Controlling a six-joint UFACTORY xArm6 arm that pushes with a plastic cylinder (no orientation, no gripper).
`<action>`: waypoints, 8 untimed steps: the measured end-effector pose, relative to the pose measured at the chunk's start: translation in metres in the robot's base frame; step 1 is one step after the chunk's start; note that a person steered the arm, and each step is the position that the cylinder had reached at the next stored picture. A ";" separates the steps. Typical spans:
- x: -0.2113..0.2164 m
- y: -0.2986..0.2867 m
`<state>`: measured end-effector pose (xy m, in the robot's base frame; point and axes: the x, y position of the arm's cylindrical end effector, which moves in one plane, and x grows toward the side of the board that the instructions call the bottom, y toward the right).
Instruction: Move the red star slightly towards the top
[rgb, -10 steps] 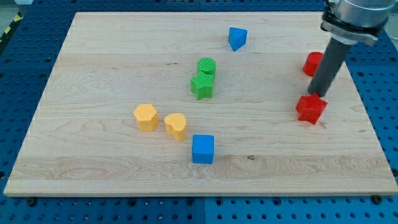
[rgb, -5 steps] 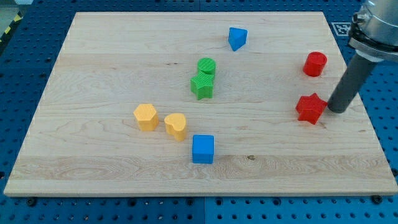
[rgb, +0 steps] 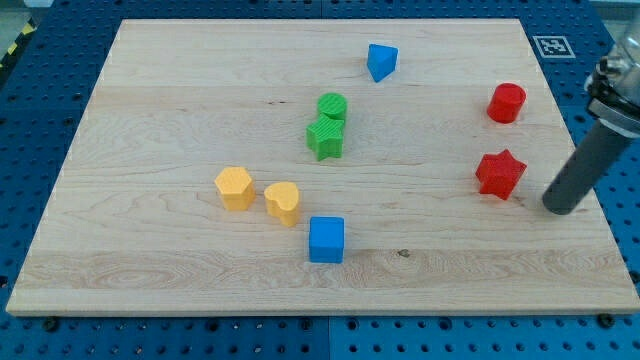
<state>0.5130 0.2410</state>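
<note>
A pale wooden board (rgb: 180, 90) fills most of the view, lying on a blue pegboard table (rgb: 30, 120) whose holes show along every edge. At the view's right the dark rod (rgb: 590, 165) slants down from the arm's grey collar, and my tip (rgb: 560, 208) rests on the board near its right edge; it has no jaws to open or close, and it touches no block. The red star (rgb: 500, 173) sits just to the view's left of my tip and a little higher in the view, with a clear strip of wood between them. Above the star, well apart from it, stands a red cylinder (rgb: 507, 102). Near the middle of the board a green cylinder (rgb: 332, 106) and a green star (rgb: 325, 137) touch, the cylinder at the upper side. A blue block (rgb: 381, 61) of a wedge-like shape lies near the top edge. Toward the view's lower left, a yellow hexagon block (rgb: 235, 188) sits just beside a second yellow block (rgb: 283, 203) with a rounded top, and a blue cube (rgb: 326, 239) lies near them toward the view's bottom right.
</note>
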 end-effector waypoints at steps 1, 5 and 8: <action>-0.001 -0.002; -0.006 -0.022; -0.007 -0.045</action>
<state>0.5059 0.1961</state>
